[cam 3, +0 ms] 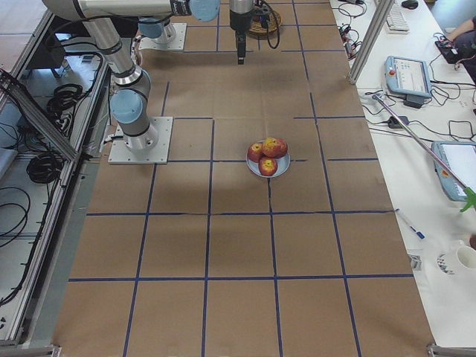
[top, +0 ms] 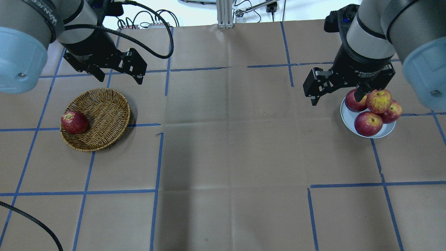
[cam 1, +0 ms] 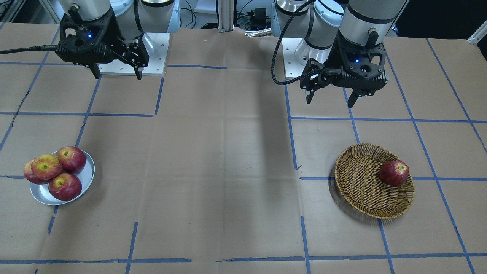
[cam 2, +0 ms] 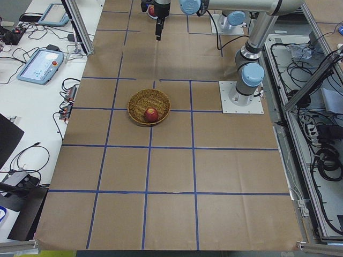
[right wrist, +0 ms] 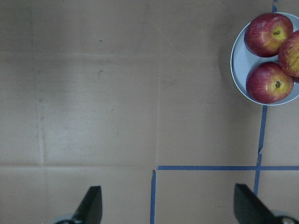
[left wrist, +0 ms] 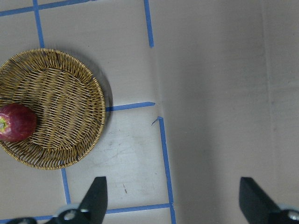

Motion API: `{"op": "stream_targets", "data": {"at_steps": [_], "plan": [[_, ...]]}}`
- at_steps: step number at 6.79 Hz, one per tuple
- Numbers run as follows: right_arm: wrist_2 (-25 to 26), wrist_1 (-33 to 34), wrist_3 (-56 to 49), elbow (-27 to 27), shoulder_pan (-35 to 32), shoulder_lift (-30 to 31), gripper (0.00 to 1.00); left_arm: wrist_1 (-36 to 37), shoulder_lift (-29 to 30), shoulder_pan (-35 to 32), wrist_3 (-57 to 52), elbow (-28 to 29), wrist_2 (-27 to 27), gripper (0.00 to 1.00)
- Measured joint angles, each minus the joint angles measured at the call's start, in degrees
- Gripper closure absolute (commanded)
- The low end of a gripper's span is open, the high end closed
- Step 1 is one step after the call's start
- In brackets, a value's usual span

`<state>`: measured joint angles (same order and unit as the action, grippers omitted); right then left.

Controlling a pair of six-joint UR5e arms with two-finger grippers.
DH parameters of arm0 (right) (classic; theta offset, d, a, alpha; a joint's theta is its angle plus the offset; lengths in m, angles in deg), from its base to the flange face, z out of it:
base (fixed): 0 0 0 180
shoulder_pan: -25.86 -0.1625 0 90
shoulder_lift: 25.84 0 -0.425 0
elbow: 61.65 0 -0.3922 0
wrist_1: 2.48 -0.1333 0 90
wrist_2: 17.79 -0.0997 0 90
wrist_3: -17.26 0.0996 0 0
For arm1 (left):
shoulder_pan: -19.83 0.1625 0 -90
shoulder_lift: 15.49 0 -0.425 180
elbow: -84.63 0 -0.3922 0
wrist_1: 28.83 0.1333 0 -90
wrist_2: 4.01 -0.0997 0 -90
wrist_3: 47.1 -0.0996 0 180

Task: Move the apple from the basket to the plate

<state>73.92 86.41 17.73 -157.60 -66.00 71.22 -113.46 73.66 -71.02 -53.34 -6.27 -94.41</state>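
Observation:
The streaky orange-red apple (top: pixel 378 101) with a broad yellow patch lies on top of three darker red apples on the silver plate (top: pixel 348 122), and shows in the front view (cam 1: pixel 46 166). The wicker basket (top: pixel 101 104) holds one dark red apple (top: pixel 74 122) at its left rim. My left gripper (top: pixel 122 81) hangs open and empty above the table, just beyond the basket. My right gripper (top: pixel 336 101) is open and empty, high beside the plate's left side. In the right wrist view the plate (right wrist: pixel 238 70) is at the top right.
Brown paper with blue tape lines (top: pixel 156 157) covers the table. The arm bases (cam 1: pixel 129 57) stand at the robot's edge. Tablets and cables (cam 2: pixel 37 64) lie on side benches beyond the table's ends.

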Motion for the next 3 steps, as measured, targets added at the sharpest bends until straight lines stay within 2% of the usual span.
{"op": "stream_targets", "data": {"at_steps": [3], "plan": [[-0.3, 0.1, 0.1, -0.1, -0.1, -0.2, 0.00, 0.0, 0.0, 0.0, 0.1, -0.1, 0.0, 0.01]]}}
